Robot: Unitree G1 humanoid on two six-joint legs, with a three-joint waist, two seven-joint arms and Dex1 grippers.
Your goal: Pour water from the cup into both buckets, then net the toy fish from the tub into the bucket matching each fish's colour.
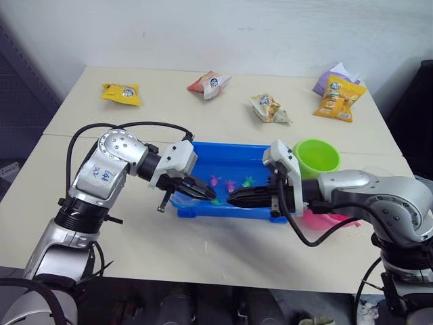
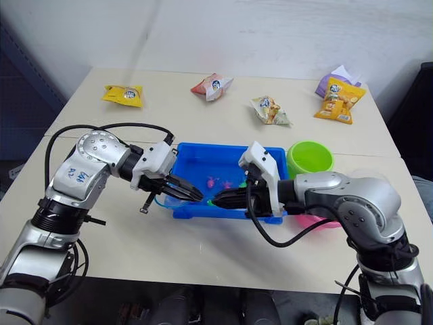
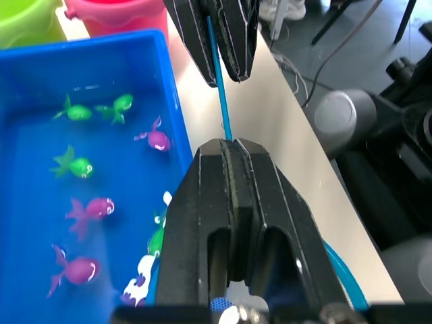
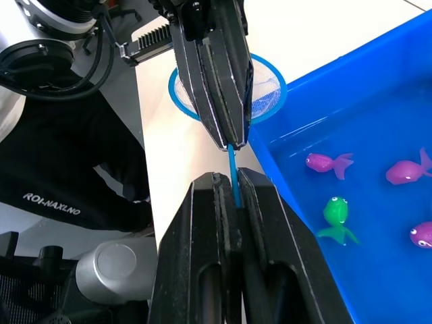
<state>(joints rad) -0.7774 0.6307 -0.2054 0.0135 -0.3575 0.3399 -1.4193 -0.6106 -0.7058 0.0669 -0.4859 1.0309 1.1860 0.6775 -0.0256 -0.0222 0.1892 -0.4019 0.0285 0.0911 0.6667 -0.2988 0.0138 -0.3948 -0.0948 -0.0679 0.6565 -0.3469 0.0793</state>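
Spanning the head views, a pale tabletop (image 1: pixel 223 122) is seen carrying five snack packets (image 1: pixel 268 108) along its far part and the blue tub (image 1: pixel 230 159) near its front edge. The lime green bucket (image 1: pixel 316 156) is placed just beside the tub's right end, with the pink bucket (image 3: pixel 115 13) next to it, partly hidden behind the right arm. Over the tub's near rim, the left gripper (image 1: pixel 200 191) and right gripper (image 1: pixel 238 198) are brought tip to tip, both sets of jaws clamped narrow on the net (image 4: pixel 263 91) handle, its hoop lying behind the left gripper. Magenta and green toy fish (image 3: pixel 88 209) are scattered across the tub floor.
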